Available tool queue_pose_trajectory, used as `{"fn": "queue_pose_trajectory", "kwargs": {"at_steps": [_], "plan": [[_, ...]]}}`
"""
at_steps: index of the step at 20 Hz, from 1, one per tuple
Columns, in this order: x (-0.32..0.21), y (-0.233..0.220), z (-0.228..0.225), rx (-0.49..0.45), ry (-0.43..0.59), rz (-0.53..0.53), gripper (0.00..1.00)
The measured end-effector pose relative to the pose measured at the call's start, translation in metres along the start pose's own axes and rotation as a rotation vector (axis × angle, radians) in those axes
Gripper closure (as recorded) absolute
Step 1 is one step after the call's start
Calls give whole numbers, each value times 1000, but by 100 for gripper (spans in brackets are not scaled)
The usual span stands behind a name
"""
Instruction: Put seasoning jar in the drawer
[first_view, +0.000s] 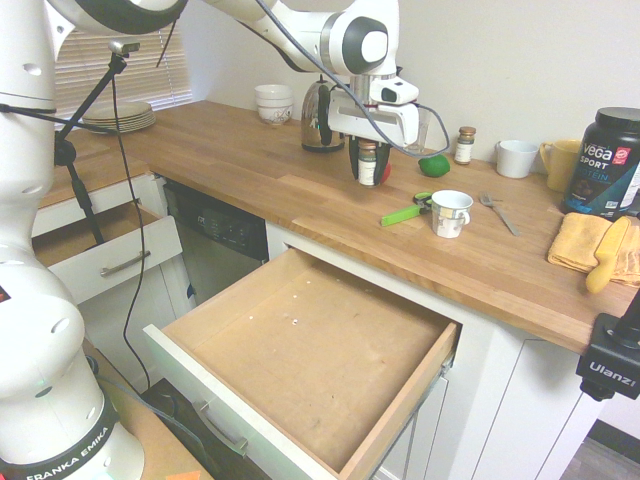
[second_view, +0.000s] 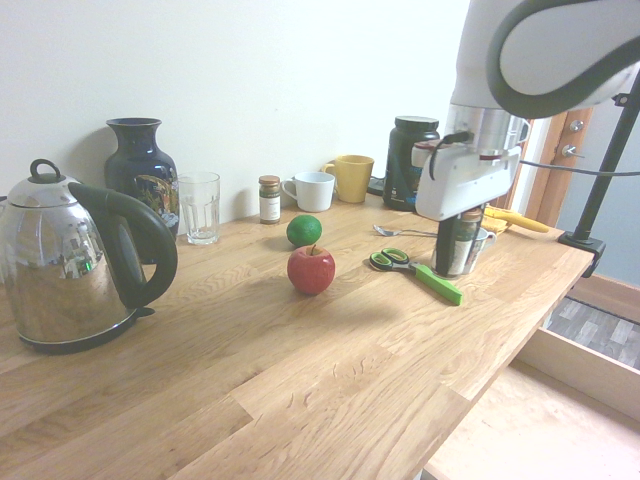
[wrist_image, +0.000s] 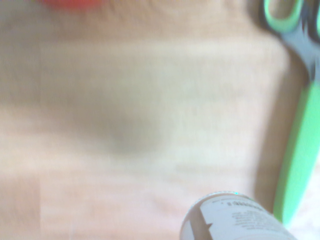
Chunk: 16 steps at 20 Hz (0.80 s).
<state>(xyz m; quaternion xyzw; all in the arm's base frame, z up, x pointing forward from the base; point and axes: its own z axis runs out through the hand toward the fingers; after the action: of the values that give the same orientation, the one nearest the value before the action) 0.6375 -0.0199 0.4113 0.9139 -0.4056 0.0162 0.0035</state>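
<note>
Claw (first_view: 366, 168) clamped on seasoning jar (first_view: 367, 163), label print unreadable; black tub (first_view: 603, 160) on tabletop (first_view: 250, 160) reads "Vega Sport".

**Wooden counter and what sits on it**

The counter (first_view: 300, 190) runs along the wall. By the wall stand a kettle (second_view: 75, 265), vase (second_view: 143, 175), glass (second_view: 199, 206), small jar (second_view: 269, 199), white mug (second_view: 313, 190), yellow mug (second_view: 350, 177) and black tub (first_view: 603, 160). Further out lie a lime (second_view: 303, 230), apple (second_view: 311, 269), scissors (second_view: 415, 273), cup (first_view: 449, 212), fork (first_view: 500, 214) and yellow cloth (first_view: 585, 243). Plates (first_view: 120, 115) and bowls (first_view: 274, 102) sit toward the far corner.
</note>
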Motion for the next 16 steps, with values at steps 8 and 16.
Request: {"fn": "queue_pose_trajectory", "kwargs": {"at_steps": [8, 16], "plan": [[-61, 68, 24, 9, -6, 22, 100], [-138, 165, 50, 5, -24, 49, 100]]}}
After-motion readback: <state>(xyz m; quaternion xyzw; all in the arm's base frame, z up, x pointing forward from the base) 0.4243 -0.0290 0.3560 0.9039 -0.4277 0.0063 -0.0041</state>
